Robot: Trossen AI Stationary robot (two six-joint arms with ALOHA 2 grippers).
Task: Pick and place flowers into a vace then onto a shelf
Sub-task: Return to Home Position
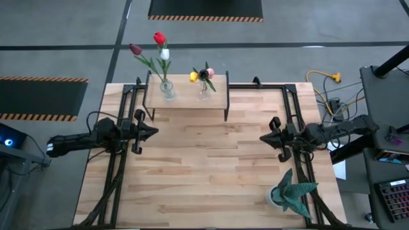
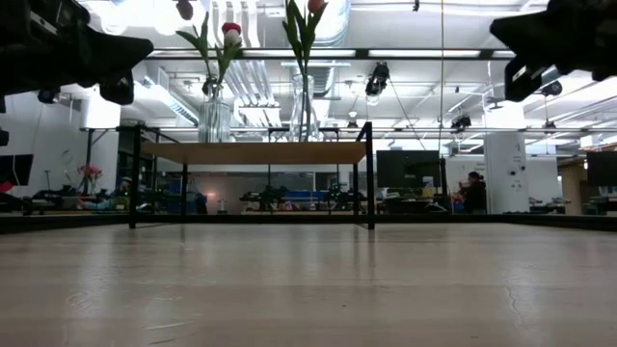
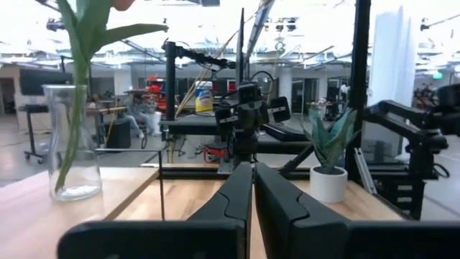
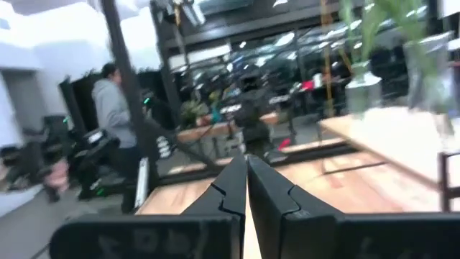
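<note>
Two clear glass vases stand on the shelf (image 1: 185, 102) at the table's far edge. The left vase (image 1: 167, 89) holds red, white and maroon tulips (image 1: 159, 39); the right vase (image 1: 204, 91) holds yellow, pink and dark ones (image 1: 203, 74). Both vases also show in the low view (image 2: 214, 118) (image 2: 303, 108). My left gripper (image 1: 153, 132) is shut and empty, hovering left of the table's middle. My right gripper (image 1: 263, 137) is shut and empty, hovering right of the middle. In each wrist view the fingers (image 3: 251, 194) (image 4: 246, 188) meet with nothing between them.
A spiky green plant in a white pot (image 1: 289, 191) stands near the table's near right corner. Black frame rails (image 1: 121, 160) run along both sides of the table. A person (image 4: 115, 115) stands in the room beyond. Bare wood (image 1: 204, 172) lies between the arms.
</note>
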